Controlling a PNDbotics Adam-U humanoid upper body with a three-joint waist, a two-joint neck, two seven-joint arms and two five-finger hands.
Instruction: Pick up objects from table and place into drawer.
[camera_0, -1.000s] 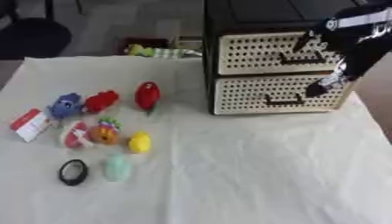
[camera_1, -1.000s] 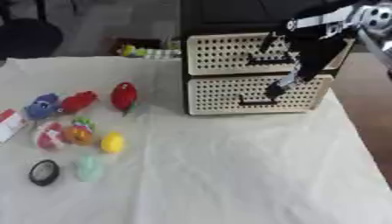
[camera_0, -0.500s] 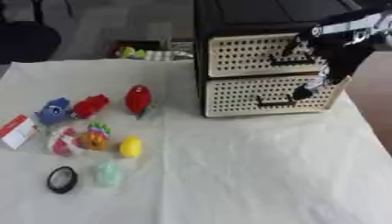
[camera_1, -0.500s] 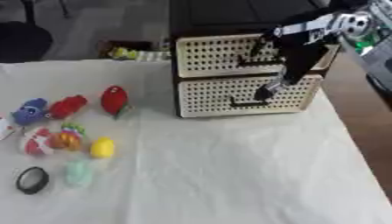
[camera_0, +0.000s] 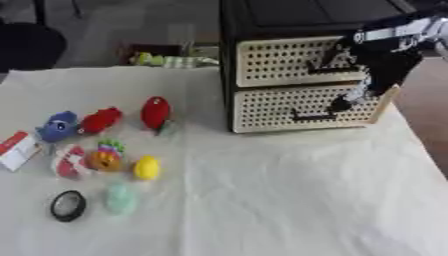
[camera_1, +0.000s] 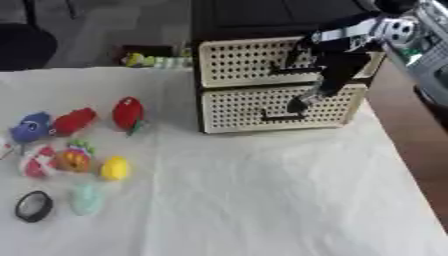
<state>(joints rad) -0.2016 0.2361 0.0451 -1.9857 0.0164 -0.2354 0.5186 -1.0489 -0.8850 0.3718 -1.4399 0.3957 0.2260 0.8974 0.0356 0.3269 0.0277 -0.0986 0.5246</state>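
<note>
With both drawers (camera_0: 302, 107) shut and the toys (camera_0: 103, 155) untouched on the table, the right hand (camera_1: 302, 102) reached the lower handle, its grasp unclear.

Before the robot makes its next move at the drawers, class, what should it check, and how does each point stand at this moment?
1. Right hand at the lower drawer: ok, its fingertips sit just above the drawer's dark handle.
2. Fingers hooked on the handle: cannot tell.
3. Lower drawer open enough to take objects: not ok, its front looks flush with the cabinet.
4. Upper drawer shut and out of the way: ok.
5. Objects ready to pick: ok, the red toy, yellow piece and black ring lie on the cloth, far left of the cabinet.
6. Left hand available: cannot tell, it shows in neither view.
</note>
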